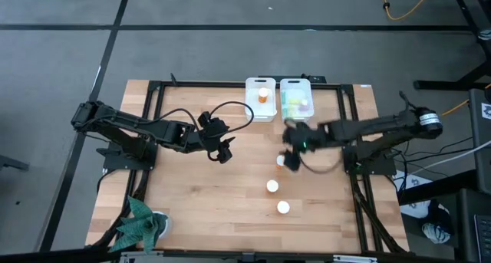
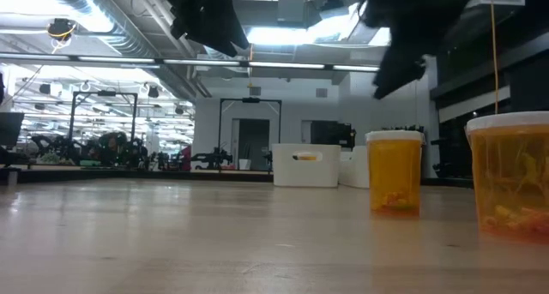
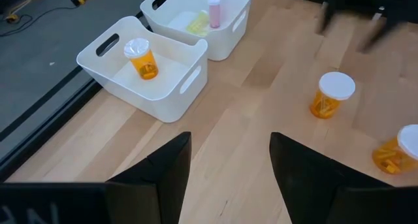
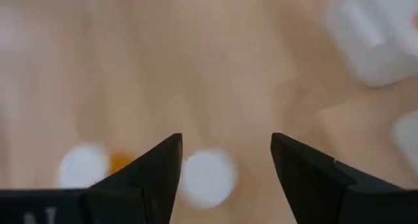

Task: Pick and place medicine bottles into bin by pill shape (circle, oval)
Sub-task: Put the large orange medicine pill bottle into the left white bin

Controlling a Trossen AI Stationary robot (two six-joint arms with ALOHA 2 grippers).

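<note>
Two white bins at table's far edge: left bin (image 3: 140,74) w/ one orange bottle (image 3: 142,57), right bin (image 3: 199,15) w/ pink (image 3: 214,10) & yellow-green ones. Three more orange bottles (image 1: 272,187) loose on wood, mid-table to nr front. Right gripper (image 4: 225,168) stretched over table center, fingers apart, empty; left gripper (image 3: 230,172) hovering mid-table, fingers apart, empty.

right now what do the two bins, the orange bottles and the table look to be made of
Bins: likely white plastic, smooth, moulded handle slots. Orange bottles: see-through amber plastic by the look, contents visible, with opaque white caps. Table: pale wood planks, grain and seams showing, matte.
</note>
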